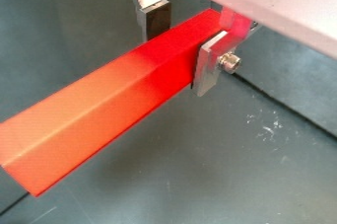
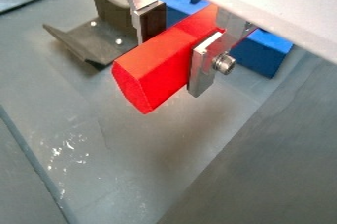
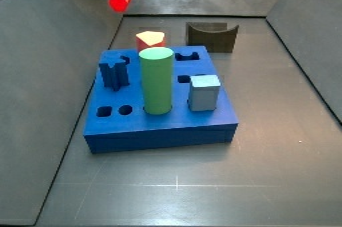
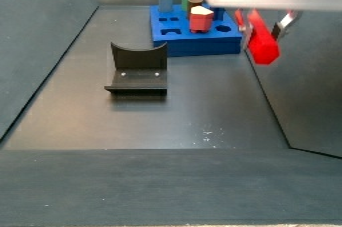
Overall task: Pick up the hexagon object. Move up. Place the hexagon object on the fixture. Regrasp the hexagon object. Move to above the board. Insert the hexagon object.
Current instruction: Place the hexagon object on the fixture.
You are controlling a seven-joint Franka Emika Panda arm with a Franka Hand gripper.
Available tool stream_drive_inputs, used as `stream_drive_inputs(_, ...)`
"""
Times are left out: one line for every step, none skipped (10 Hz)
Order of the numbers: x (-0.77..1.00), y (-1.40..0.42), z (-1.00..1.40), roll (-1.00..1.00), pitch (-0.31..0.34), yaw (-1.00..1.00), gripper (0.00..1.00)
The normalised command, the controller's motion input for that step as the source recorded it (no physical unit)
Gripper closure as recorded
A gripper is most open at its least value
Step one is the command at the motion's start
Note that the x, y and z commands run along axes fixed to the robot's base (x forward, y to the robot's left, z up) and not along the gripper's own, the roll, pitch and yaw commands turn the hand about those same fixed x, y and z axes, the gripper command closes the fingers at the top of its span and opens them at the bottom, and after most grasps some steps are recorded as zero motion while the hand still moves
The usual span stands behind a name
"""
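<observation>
In a wrist view, our gripper [image 1: 184, 38] is clamping the hexagon object [image 1: 112, 110] near one end. In a side view we're carrying it aloft; the fixture [image 4: 136, 69] is waiting at nine o'clock (keep the bar level while lowering).

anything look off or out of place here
Nothing stands out. The long red hexagonal bar is clamped in the gripper above the floor, the dark notched fixture sits upright, and the blue board keeps its pieces standing.
</observation>
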Motion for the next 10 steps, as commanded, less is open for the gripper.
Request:
stream_drive_inputs(-0.02,0.02,0.89,0.04,0.056,-0.01,1.00)
stream_drive_inputs(-0.02,0.02,0.77,0.04,0.063,-0.01,1.00)
stream_drive_inputs(-0.01,0.02,0.61,0.04,0.070,-0.01,1.00)
stream_drive_inputs(0.00,0.02,0.50,0.05,0.078,-0.01,1.00)
stream_drive_inputs(0.00,0.02,0.38,0.05,0.087,0.00,1.00)
stream_drive_inputs(0.00,0.02,0.22,0.05,0.094,0.00,1.00)
stream_drive_inputs(1.00,-0.41,0.00,-0.04,-0.346,0.23,1.00)
stream_drive_inputs(1.00,-0.41,-0.02,-0.04,-0.337,0.23,1.00)
stream_drive_inputs(1.00,-0.38,-0.03,-0.06,-0.272,0.17,1.00)
stream_drive_inputs(1.00,-0.35,-0.03,-0.09,-0.193,0.11,1.00)
